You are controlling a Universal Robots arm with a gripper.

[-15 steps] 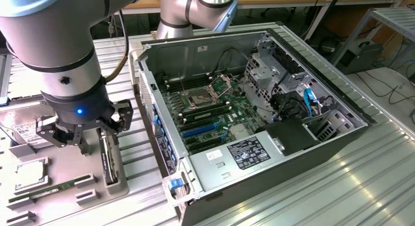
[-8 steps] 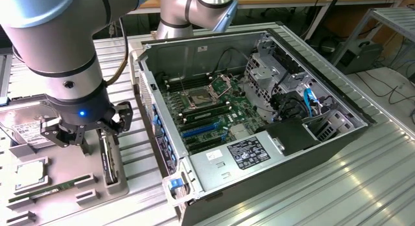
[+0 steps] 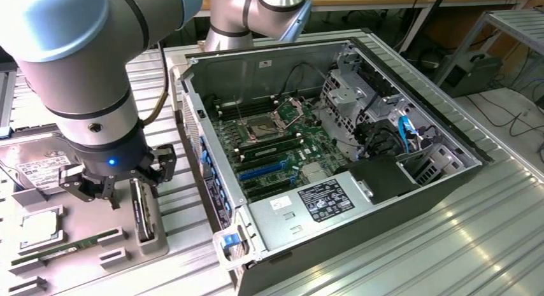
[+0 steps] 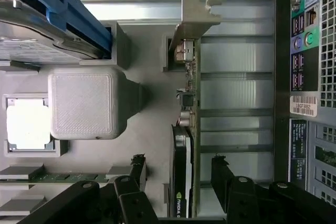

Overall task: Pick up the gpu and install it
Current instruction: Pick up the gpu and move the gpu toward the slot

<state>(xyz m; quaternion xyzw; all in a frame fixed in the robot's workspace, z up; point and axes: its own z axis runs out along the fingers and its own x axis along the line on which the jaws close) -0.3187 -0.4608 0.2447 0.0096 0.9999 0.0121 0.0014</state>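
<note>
The gpu (image 3: 143, 213) stands on its long edge in a slot of the grey parts holder (image 3: 157, 245), to the exterior view's left of the open computer case (image 3: 197, 127). In the wrist view the gpu (image 4: 189, 98) shows edge-on, with its silver bracket (image 4: 197, 17) at the far end and a black shroud at the near end. My gripper (image 3: 127, 184) hovers just above it. The gripper (image 4: 178, 165) is open, and its black fingers (image 4: 137, 165) straddle the card with a gap on each side, touching nothing.
On the holder lie a hard drive (image 4: 52, 19) with blue rails, a CPU (image 4: 29, 124) and a green RAM stick (image 4: 58, 178). The case's rear ports (image 4: 304, 40) sit close beside the gpu. Blue expansion slots (image 3: 259, 172) show on the motherboard.
</note>
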